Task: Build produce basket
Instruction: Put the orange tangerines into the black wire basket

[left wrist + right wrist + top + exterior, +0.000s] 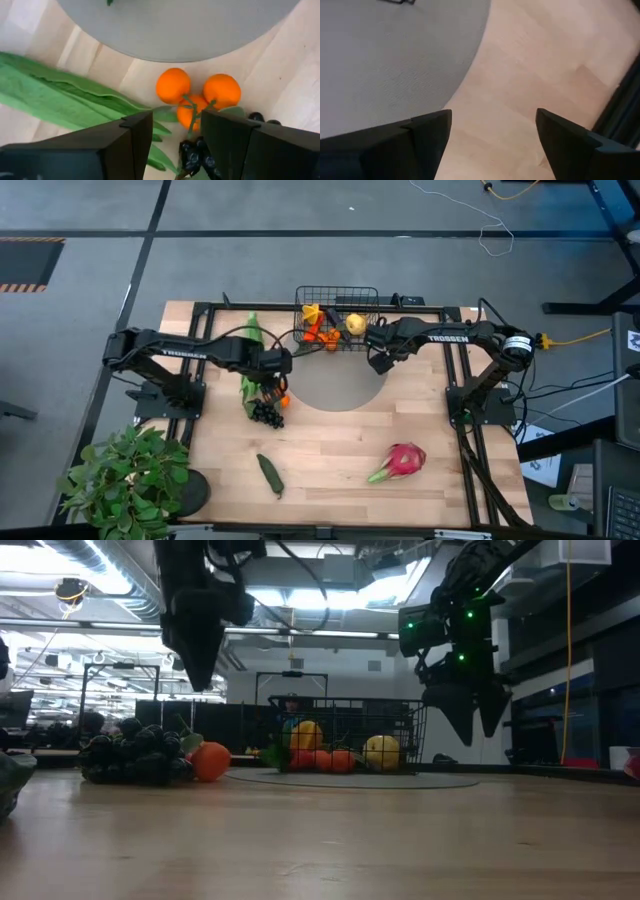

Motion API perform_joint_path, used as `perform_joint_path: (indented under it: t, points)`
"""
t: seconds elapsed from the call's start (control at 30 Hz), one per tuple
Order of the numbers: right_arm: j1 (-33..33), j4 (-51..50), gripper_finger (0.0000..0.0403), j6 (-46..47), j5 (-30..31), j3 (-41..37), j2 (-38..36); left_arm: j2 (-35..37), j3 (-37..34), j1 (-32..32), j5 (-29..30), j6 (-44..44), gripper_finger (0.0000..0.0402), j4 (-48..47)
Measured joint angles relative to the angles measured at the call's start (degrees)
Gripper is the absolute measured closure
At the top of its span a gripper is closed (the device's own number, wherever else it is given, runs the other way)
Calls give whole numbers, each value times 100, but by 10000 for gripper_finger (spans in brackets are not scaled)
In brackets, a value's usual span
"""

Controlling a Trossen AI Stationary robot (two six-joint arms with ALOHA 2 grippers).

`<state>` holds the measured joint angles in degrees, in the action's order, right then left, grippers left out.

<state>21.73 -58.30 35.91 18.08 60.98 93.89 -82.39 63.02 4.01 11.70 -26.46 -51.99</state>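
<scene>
Honestly, the left claw (172, 135) hangs with jaws apart and empty right above the oranges (197, 95), which sit touching the grapes (266, 413) and corn husk (65, 102) near the counter's left side. I'd pinch one round orange across its middle; probably light, hard, slick plastic. Right claw (492, 132) gapes wide beside the basket (337, 305) at the far edge.

You see wooden bench (330, 450), round grey mat (335, 385) at centre. Leafy potted plant (125, 478) on your near-left corner. Yellow cable (580, 337) beyond right edge.
</scene>
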Motion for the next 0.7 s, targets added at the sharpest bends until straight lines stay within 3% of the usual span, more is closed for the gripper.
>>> perform_joint_path:
  t: [0.7]
  points:
    - [-741, -173, 124, -14, -391, -32, 2, -893, -6, 9, -537, 306, 246, -151]
